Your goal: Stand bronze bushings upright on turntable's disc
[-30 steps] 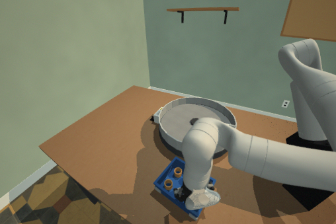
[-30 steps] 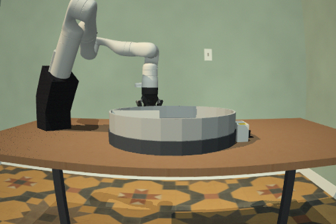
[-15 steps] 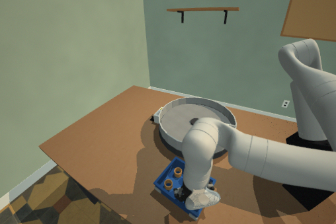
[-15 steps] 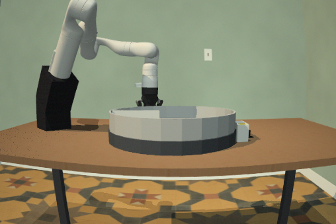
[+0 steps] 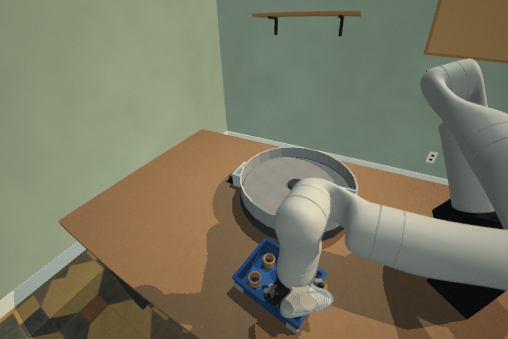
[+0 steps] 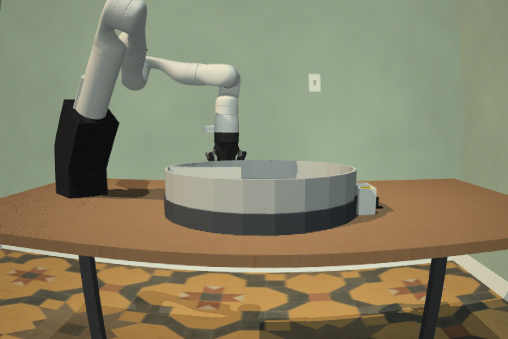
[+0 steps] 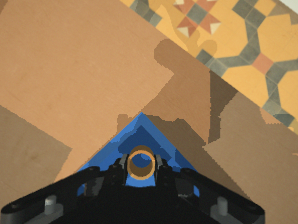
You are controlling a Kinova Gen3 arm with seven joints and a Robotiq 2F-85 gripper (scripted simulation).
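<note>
The blue crate (image 5: 272,282) sits on the table in front of the turntable (image 5: 295,181). Two bronze bushings (image 5: 269,260) (image 5: 254,278) stand upright at its left side. My gripper (image 7: 141,162) reaches down into the crate and is shut on a third bronze bushing (image 7: 140,163), seen end-on between the fingers in the wrist view, over a crate corner (image 7: 140,131). In the top view the wrist (image 5: 300,297) hides this bushing and much of the crate. In the exterior view the gripper (image 6: 226,153) sits behind the turntable rim (image 6: 260,192). Steel bushings are hidden.
The turntable's disc (image 5: 280,182) has a dark hub (image 5: 294,183), partly hidden by my arm, and a raised rim around it. A small white box (image 6: 366,198) is fixed to its side. The table's front edge lies close to the crate. The arm's black base (image 6: 82,149) stands at one end of the table.
</note>
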